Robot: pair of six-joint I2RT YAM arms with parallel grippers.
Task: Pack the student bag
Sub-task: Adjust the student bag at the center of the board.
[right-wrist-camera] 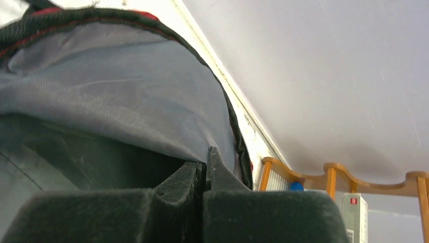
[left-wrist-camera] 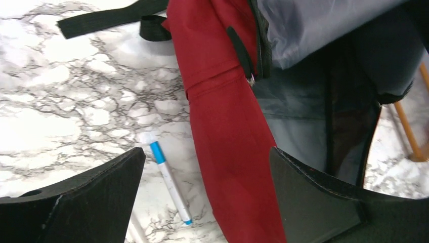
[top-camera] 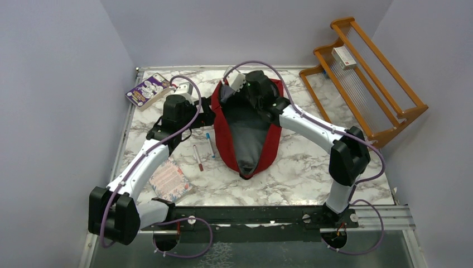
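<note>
The student bag, red with grey lining, lies open in the middle of the marble table. My right gripper reaches its far rim from the right. In the right wrist view the right gripper is shut, pinching the edge of the grey lining, which arches above it. My left gripper hovers open over the bag's left side. In the left wrist view the left gripper straddles the red fabric, and a blue pen lies on the table between its fingers.
A blue pen and a red pen lie left of the bag. A pink notebook lies near the front left and a purple book at the back left. A wooden rack holding a small box stands at the right.
</note>
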